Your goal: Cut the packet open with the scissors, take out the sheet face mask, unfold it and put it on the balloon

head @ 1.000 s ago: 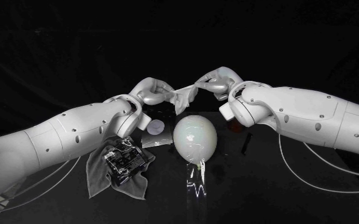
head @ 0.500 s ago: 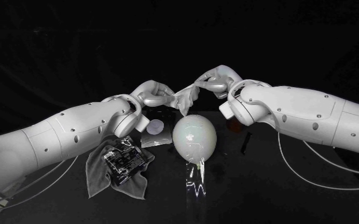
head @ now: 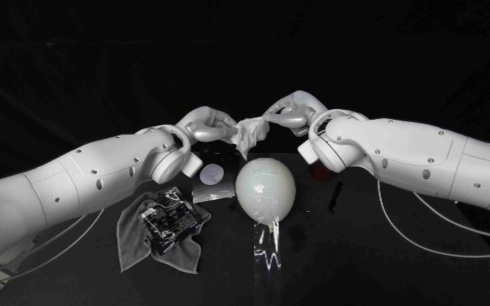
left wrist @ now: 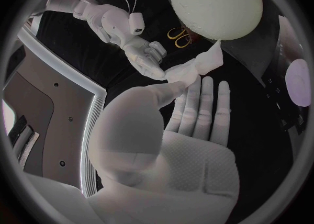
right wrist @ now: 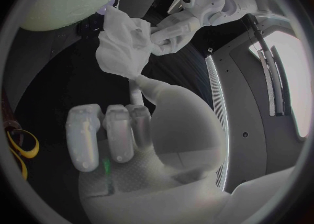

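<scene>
The white sheet mask (head: 249,133) hangs crumpled in the air between my two hands, just above and behind the balloon. My left hand (head: 208,125) pinches its left end and my right hand (head: 290,112) pinches its right end. The pale oval balloon (head: 266,188) stands on the table below them. The left wrist view has the mask (left wrist: 198,67), my right hand (left wrist: 146,56) on it and the balloon (left wrist: 216,3). From the right wrist I see the mask (right wrist: 123,47) bunched, with my left hand (right wrist: 171,32) gripping it. Yellow-handled scissors (left wrist: 177,34) lie by the balloon.
A shiny packet (head: 212,191) with a round white patch lies left of the balloon. A grey cloth (head: 138,242) carrying a black printed item (head: 170,218) lies at the front left. A thin dark object (head: 333,197) lies right of the balloon.
My left hand has risen slightly but drawn no nearer the right hand. The mask between them hangs about as long and as bunched as before. The balloon has not moved.
</scene>
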Robot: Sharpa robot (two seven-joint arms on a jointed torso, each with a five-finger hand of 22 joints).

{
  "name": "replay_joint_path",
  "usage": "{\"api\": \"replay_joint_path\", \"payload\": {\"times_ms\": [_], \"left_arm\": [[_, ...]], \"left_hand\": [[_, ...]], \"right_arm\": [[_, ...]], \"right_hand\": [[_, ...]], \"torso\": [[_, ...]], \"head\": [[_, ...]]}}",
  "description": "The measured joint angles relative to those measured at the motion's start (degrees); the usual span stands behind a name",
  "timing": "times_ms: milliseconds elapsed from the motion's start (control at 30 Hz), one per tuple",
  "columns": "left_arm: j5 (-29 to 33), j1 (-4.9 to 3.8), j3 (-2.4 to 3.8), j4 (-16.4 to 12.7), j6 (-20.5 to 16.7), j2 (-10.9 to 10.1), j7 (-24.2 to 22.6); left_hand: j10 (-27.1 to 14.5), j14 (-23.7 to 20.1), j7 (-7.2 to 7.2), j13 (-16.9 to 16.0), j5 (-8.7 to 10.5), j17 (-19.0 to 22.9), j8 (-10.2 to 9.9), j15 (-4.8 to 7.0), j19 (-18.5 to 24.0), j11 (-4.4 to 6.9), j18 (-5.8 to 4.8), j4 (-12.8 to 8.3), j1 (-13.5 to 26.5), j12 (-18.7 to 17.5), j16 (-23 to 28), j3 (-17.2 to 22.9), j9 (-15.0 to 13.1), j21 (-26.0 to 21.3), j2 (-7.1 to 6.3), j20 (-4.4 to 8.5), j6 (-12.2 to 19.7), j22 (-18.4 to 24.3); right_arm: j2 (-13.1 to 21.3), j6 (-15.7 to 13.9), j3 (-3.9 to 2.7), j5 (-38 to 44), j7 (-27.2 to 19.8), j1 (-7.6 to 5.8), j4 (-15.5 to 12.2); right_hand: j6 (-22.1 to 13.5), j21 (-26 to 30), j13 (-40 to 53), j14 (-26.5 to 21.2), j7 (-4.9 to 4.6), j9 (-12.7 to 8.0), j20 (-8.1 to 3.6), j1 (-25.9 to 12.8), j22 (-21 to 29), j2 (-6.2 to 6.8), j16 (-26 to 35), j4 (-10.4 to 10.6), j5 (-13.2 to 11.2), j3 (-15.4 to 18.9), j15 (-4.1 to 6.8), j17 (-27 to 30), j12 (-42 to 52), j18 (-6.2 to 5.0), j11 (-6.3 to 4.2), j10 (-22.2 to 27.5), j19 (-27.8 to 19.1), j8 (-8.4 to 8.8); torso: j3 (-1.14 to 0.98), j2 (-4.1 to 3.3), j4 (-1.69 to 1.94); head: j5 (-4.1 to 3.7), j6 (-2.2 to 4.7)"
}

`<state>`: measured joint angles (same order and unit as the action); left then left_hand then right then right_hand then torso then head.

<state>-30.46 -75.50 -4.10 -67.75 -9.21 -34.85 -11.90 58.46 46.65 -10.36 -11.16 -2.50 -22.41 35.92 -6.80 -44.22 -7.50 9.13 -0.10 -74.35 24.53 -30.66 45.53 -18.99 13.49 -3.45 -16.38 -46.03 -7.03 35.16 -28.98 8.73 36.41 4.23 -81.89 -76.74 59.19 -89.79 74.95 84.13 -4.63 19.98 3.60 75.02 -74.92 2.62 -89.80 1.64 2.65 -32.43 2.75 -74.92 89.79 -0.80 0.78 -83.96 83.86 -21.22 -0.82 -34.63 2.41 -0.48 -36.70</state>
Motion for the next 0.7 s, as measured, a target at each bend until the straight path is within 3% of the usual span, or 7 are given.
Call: {"api": "replay_joint_path", "payload": {"times_ms": [333,367,400,500,567,633,700], "left_arm": [[0.67,-1.05,0.19,0.51,1.86,-0.72,-0.87],[1.07,-1.14,0.21,0.64,2.33,-0.77,-1.04],[1.43,-1.19,0.22,0.74,2.77,-0.79,-1.16],[2.75,-1.36,0.25,0.99,4.51,-0.85,-1.56],[3.73,-1.42,0.26,1.07,5.83,-0.86,-1.78],[5.13,-1.49,0.27,1.13,7.58,-0.86,-1.99],[6.81,-1.53,0.28,1.16,9.47,-0.86,-2.16]], "left_hand": [[-3.6,-3.1,-0.3,-0.15,0.16,0.86,0.0,-0.84,1.86,-0.85,-0.3,0.0,-0.74,0.27,0.39,0.0,-1.7,-0.69,0.74,-0.19,0.72,0.32],[-4.06,-3.6,-0.46,-0.15,0.16,0.99,-0.01,-1.03,2.25,-0.89,-0.8,0.0,-0.74,0.27,0.69,0.0,-1.76,-0.9,0.74,-0.16,0.89,0.42],[-5.32,-4.95,-0.51,0.02,0.16,1.32,-0.01,-1.42,3.01,-1.34,-1.52,-0.01,-0.74,0.09,1.3,0.0,-2.59,-1.42,0.74,-0.14,0.95,0.68],[-8.52,-8.2,-0.8,0.95,0.04,2.14,-0.02,-2.48,4.34,-2.28,-1.69,-0.33,-0.74,-1.4,2.88,0.34,-3.76,-2.44,0.74,-0.2,1.26,1.18],[-12.57,-11.3,-0.9,2.34,-0.05,3.04,-0.01,-3.57,5.91,-3.42,-3.04,-0.46,-0.74,-3.79,4.46,1.01,-4.29,-3.43,0.74,-0.26,1.36,1.72],[-15.16,-13.26,-1.0,3.31,-0.05,3.64,0.26,-4.36,7.11,-4.25,-3.04,-0.62,-0.86,-5.44,5.5,1.62,-4.6,-4.13,0.62,-0.31,1.47,2.11],[-18.1,-16.36,-1.12,4.52,-0.17,4.66,0.85,-5.38,11.66,-5.36,-4.34,-1.09,-1.13,-7.3,7.28,2.09,-4.6,-5.85,0.35,-0.32,1.97,3.01]], "right_arm": [[0.01,0.07,0.01,0.66,0.07,0.0,-0.1],[0.0,0.07,0.01,0.67,0.07,0.0,-0.11],[0.0,0.07,0.01,0.67,0.07,0.0,-0.13],[-0.02,0.07,0.01,0.67,0.07,0.0,-0.23],[-0.02,0.06,0.01,0.62,0.07,0.0,-0.32],[-0.02,0.06,0.02,0.53,0.07,0.0,-0.43],[0.0,0.05,0.02,0.4,0.07,0.0,-0.56]], "right_hand": [[-0.01,0.05,-0.03,-0.01,0.01,0.0,0.0,0.01,0.01,-0.01,0.04,0.0,-0.02,0.0,-0.01,-0.03,-0.19,0.0,0.0,0.0,0.0,0.0],[-0.01,0.05,-0.04,-0.01,0.01,0.0,0.0,0.01,0.0,-0.01,0.04,-0.01,-0.02,0.0,-0.01,-0.03,-0.18,0.0,0.0,0.0,-0.01,0.0],[-0.01,0.06,-0.05,-0.01,0.01,0.0,0.01,0.01,0.0,-0.01,0.04,-0.01,-0.03,-0.01,-0.01,-0.03,-0.15,0.0,0.0,0.0,-0.01,0.0],[-0.03,0.06,-0.05,-0.01,0.03,0.0,0.01,0.01,-0.01,-0.01,0.05,-0.01,-0.03,-0.01,-0.01,-0.03,0.02,0.0,0.0,0.0,-0.01,-0.01],[-0.09,0.1,-0.05,-0.01,0.09,0.0,0.01,0.01,-0.02,-0.01,0.06,-0.01,-0.04,-0.01,-0.01,-0.03,0.02,0.0,0.0,0.0,-0.01,-0.01],[-0.09,0.11,-0.04,-0.01,0.09,0.0,0.06,0.06,-0.02,-0.06,0.16,-0.01,-0.04,-0.01,-0.01,-0.02,0.03,0.0,0.0,0.0,-0.06,-0.01],[-0.09,0.11,-0.02,-0.02,0.09,0.0,-0.04,0.07,-0.03,-0.07,0.2,-0.01,-0.14,-0.01,-0.02,0.0,0.02,0.0,0.0,0.0,0.04,-0.02]], "torso": [[0.0,-0.01,-0.03],[0.0,-0.01,-0.03],[0.0,-0.01,-0.03],[0.0,-0.02,-0.03],[0.0,-0.03,-0.03],[0.0,-0.03,-0.03],[-0.01,-0.03,-0.02]], "head": [[-0.17,0.19],[-0.18,0.22],[-0.2,0.24],[-0.23,0.28],[-0.24,0.31],[-0.24,0.33],[-0.24,0.36]]}}
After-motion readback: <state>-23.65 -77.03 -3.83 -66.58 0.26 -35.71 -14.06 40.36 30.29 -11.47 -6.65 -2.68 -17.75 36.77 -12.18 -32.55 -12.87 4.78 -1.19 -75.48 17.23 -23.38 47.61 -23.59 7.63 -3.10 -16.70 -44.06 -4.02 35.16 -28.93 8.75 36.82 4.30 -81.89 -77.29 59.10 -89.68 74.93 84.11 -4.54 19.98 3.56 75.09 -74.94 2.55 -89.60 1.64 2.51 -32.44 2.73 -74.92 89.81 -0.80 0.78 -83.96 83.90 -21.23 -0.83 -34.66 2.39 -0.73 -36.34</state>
